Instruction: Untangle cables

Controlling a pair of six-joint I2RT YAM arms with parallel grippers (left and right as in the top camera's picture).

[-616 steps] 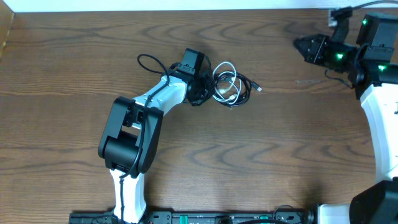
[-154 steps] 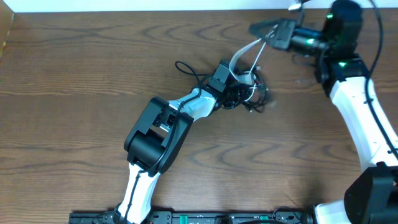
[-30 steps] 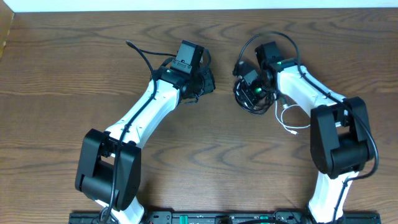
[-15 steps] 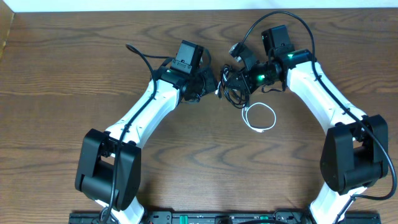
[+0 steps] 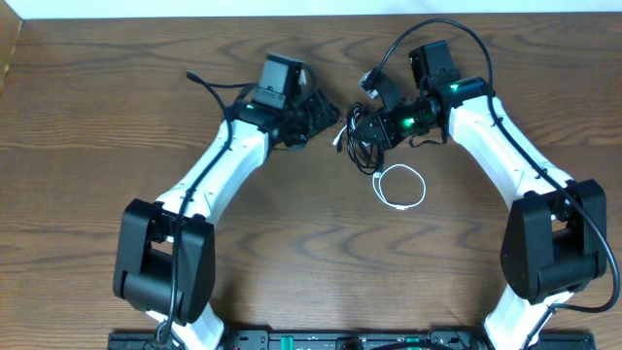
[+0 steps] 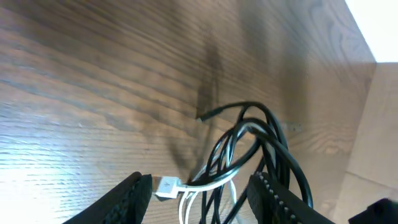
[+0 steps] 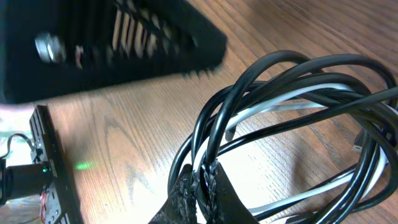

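The right gripper (image 5: 369, 131) is staying pressed shut on the black cable (image 5: 357, 142), and in the right wrist view its fingers (image 7: 186, 190) are pinching a few black strands together while the other loops of this cable (image 7: 280, 74) are spreading out in front of it. One strand of the white cable (image 7: 292, 99) is passing through these black loops. The bundle is held up above the far middle of the wooden table (image 5: 292, 243), between the two grippers. From above, most of the white cable (image 5: 425, 187) is hanging as a small loose ring from the bundle, on the near side, and it is not touching either gripper there. The left gripper (image 5: 328, 115) is pointing toward the bundle with its jaws standing about half apart, and it is not holding anything. In the left wrist view the two fingers (image 6: 130, 196) are framing the black coil (image 6: 273, 149), and the white plug (image 6: 166, 185) is lying just beside one finger; I cannot tell if it is touching it.
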